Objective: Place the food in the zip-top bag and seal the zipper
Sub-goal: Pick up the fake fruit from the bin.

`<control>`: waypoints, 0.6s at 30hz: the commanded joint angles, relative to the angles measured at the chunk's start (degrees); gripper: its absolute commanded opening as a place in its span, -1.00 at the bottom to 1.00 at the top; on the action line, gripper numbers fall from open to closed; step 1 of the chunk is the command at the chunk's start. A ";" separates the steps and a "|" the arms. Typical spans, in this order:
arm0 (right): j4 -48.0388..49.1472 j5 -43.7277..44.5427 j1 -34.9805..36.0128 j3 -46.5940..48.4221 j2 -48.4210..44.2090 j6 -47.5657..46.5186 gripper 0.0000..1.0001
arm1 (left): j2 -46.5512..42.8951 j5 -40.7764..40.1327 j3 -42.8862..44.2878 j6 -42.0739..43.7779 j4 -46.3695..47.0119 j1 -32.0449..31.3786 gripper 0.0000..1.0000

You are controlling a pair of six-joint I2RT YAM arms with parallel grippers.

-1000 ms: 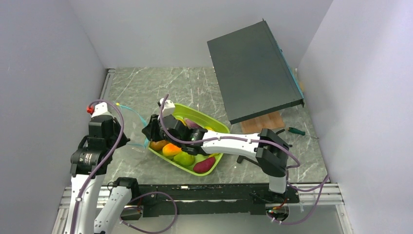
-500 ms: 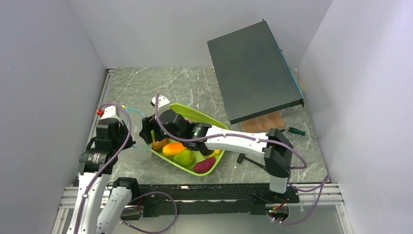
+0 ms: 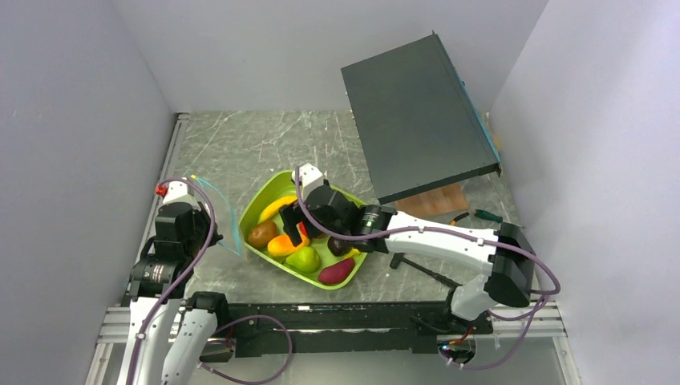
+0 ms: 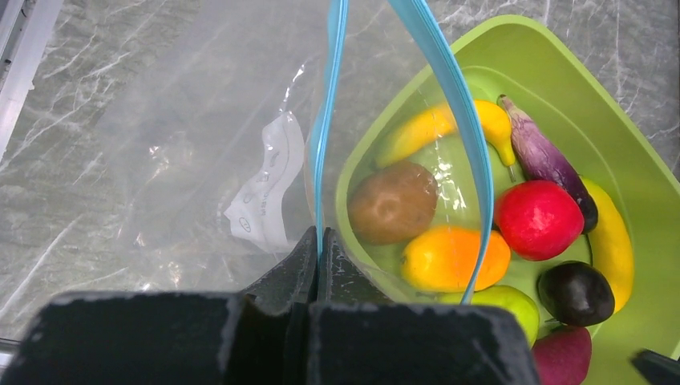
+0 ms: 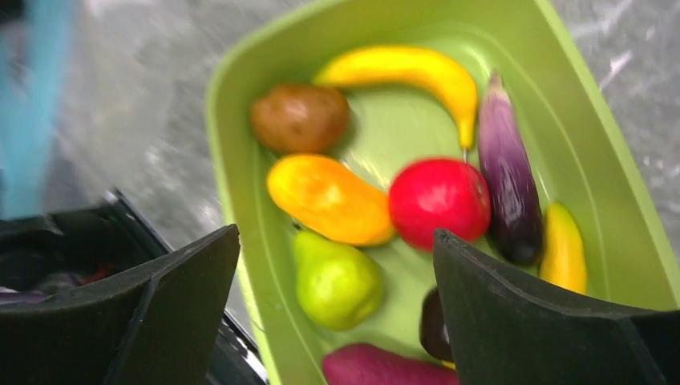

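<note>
- No word, brand or number can be read in any view.
- zip-top bag (image 4: 144, 120): a white printed patch (image 4: 266, 184) sits on the clear plastic, seen from the left wrist camera.
- The patch has a couple of small round symbols near its lower end. The print is too small and crinkled to read.

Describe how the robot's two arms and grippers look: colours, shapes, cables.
Both the left arm and right arm have white tubular links, chunky black joints and a looping lavender cable. The left gripper and right gripper have broad matte-black fingers. A small red cap sits by the left wrist.
</note>
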 commanded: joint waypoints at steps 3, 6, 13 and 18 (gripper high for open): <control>-7.39 5.20 0.40 -2.28 3.67 9.21 0.99 | 0.86 0.93 0.01 0.23 2.74 -0.15 -1.00; -10.66 9.02 0.49 -1.34 6.95 15.59 0.99 | 1.31 1.43 0.05 0.35 2.71 -0.15 -1.00; -11.80 8.26 2.24 -1.68 13.06 23.37 0.91 | 0.51 1.21 -0.03 0.18 2.74 -0.23 -1.00; -10.49 8.75 4.46 -3.01 15.11 24.86 0.81 | 0.56 0.81 -0.03 -0.14 2.54 -0.39 -1.00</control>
